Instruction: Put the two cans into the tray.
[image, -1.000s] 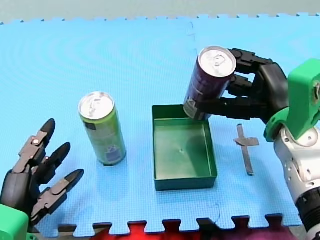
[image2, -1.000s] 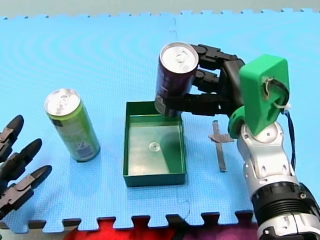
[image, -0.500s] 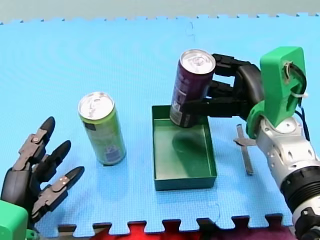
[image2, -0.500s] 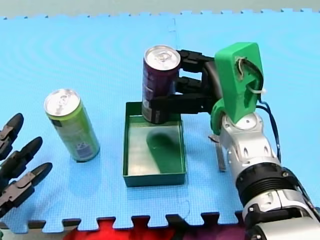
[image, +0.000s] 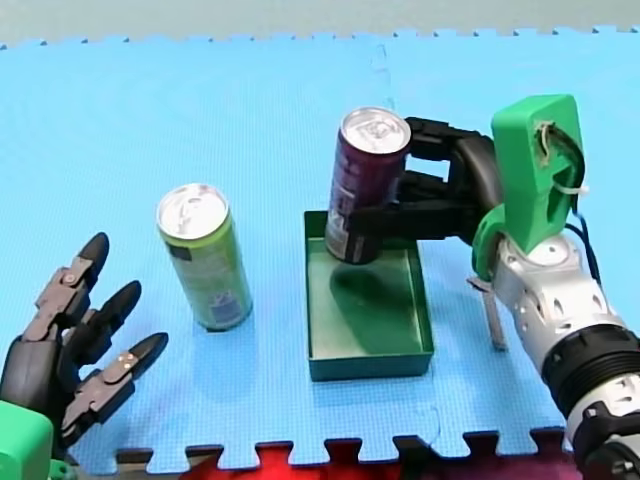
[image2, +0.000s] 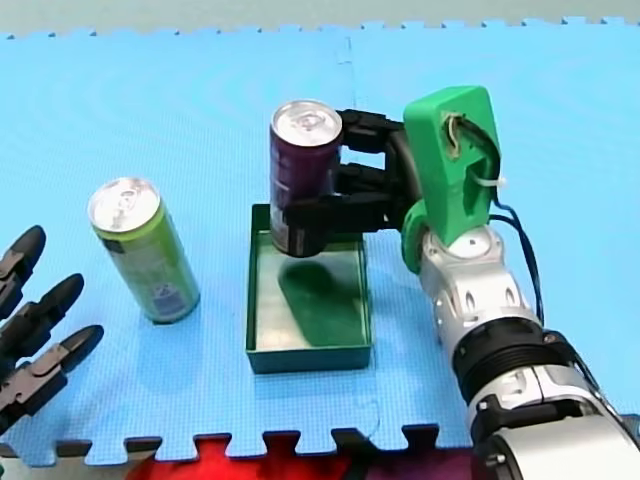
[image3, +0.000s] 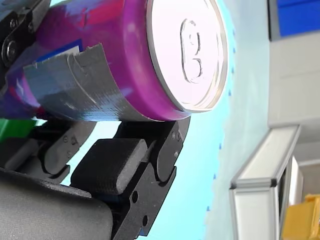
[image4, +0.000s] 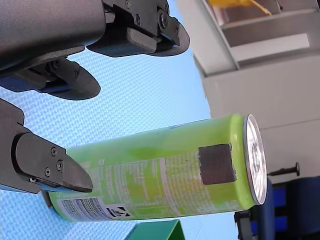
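Note:
My right hand (image: 405, 205) is shut on a purple can (image: 362, 186), held upright in the air above the far left part of the green tray (image: 420, 320). The first wrist view looks along that can (image3: 125, 60) from close up, black fingers (image3: 115, 165) wrapped round it. A green can (image: 205, 257) stands upright on the blue mat, left of the tray and apart from it. My left hand (image: 85, 345) is at the near left corner, short of the green can and holding nothing. The second wrist view has the green can (image4: 165, 172) beyond black fingertips (image4: 50, 167).
The blue foam mat (image: 200, 120) covers the table. A grey strip of tape (image: 493, 322) lies on it right of the tray, partly behind my right forearm. The mat's jigsaw edge (image: 330, 452) runs along the near side.
My right hand has carried the purple can leftward and a little lower, from over the tray's far right corner to over its far left part. The green can and left hand stayed put.

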